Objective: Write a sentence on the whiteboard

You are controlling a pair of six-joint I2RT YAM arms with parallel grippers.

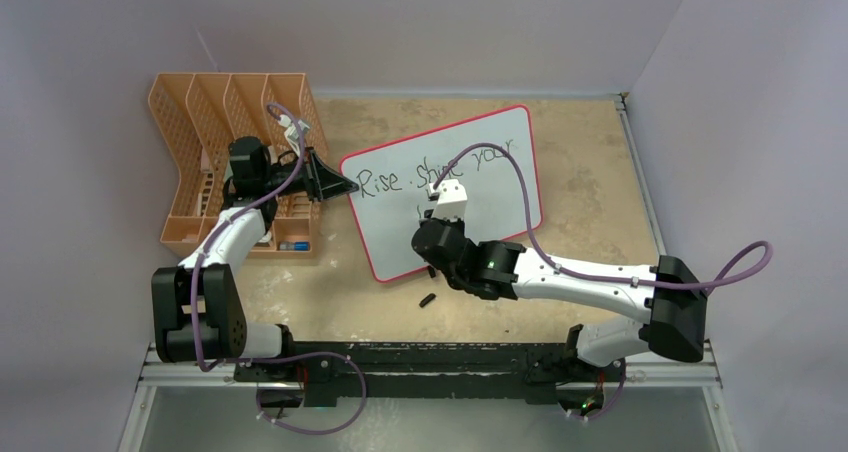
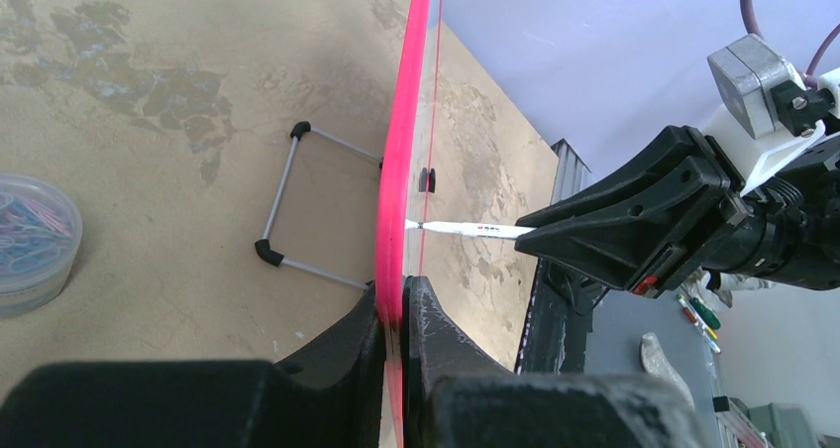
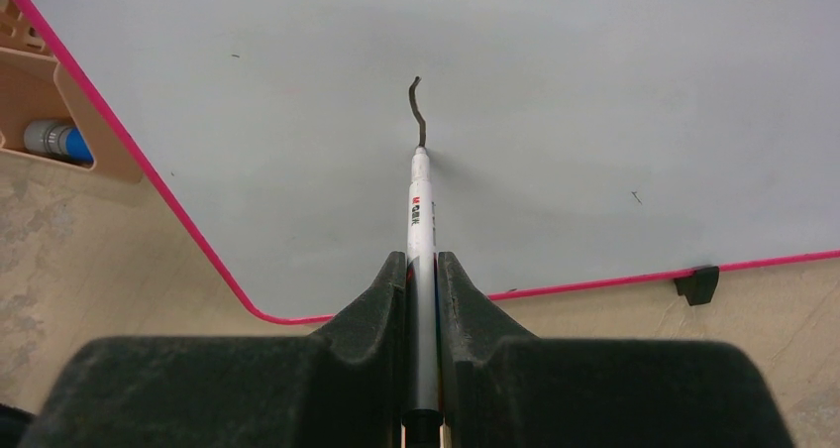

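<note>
One line done, a second barely begun: reads "Rise . shine your" across the upper part of the whiteboard [image 1: 397,240] in the overhead view, with only a single short wavy stroke [image 3: 418,106] laid beneath it. Judged well past halfway on the sentence [image 1: 378,183], the closing word or words not yet written; impossible to tell from here how many. Propped up on the table [image 1: 590,172], one black foot [image 3: 698,284] showing at the bottom rim, just beside the orange file rack [image 1: 235,152]. Pinched at its left rim by the left gripper [image 2: 401,314], fingers pressed together on the pink edge. Clamped tight in the right gripper [image 3: 423,270]: a white marker [image 3: 421,195], tip touching the board at the lower end of that stroke. Plenty of blank white to the right of the tip, and some below it, down to the pink bottom rim and its rounded corner. Tighter on the left, toward rack and left gripper. Lying on the table near the bottom rim, close by the right arm: a small black cap [image 1: 428,300], probably the marker's own.
</note>
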